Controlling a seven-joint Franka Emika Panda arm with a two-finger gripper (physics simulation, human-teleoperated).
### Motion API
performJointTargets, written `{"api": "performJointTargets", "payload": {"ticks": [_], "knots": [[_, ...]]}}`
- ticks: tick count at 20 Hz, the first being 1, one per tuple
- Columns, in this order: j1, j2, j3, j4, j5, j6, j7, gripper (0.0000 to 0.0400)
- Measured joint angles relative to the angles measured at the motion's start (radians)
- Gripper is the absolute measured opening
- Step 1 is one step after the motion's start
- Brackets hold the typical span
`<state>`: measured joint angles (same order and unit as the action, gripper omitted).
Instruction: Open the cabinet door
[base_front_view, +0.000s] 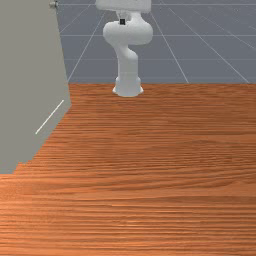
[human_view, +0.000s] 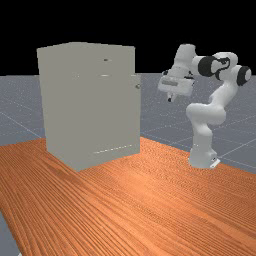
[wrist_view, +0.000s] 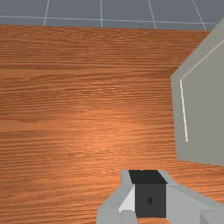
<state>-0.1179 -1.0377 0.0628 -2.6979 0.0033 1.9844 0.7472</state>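
Far view: cabinet (human_view: 90, 110) is being carried by the table (human_view: 140, 215), set toward the far view's left, its back hiding part of the table's rear edge. A small knob (human_view: 138, 86) is being borne high up at the cabinet's right-hand edge as seen there. A thin pale line (human_view: 114, 150) is being shown low on the broad face. The door is being looked for on this cabinet; its outline is not being made out well enough to tell how far it is standing open. The gripper (human_view: 170, 99) is being held in the air, tilted, between the cabinet and the base of the arm (human_view: 202, 120), well apart from the knob. The base is being supported close to the table's rear edge.

Front view: cabinet is being cut off by the front view's left side, knob being seen near the top. The arm is being shown at the table's back edge, gripper being held high over it.

Wrist view: gripper (wrist_view: 148, 176) is being seen above bare wood, cabinet being shown off to one side of it, pale line included. Whether the pincer is being kept apart or together cannot be told. Floor (wrist_view: 78, 11) is being seen past the table's edge.
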Motion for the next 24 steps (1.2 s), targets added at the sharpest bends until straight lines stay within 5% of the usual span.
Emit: {"api": "performJointTargets", "payload": {"ticks": [4,9,15,16,18,20,24], "knots": [[-0.067,-0.154,0.003,-0.012,-0.070,-0.125,0.021,0.0000],[-0.177,-0.244,-0.054,0.004,-0.164,-0.143,0.032,0.0000],[-0.316,-0.225,-0.228,0.032,-0.256,0.220,0.085,0.0000],[-0.342,-0.209,-0.239,0.021,-0.269,0.328,0.118,0.0157],[-0.385,-0.185,-0.235,-0.051,-0.279,0.552,0.198,0.0310],[-0.404,-0.174,-0.227,-0.098,-0.281,0.700,0.243,0.0367],[-0.393,-0.134,-0.261,-0.134,-0.271,0.875,0.263,0.0396]]}}
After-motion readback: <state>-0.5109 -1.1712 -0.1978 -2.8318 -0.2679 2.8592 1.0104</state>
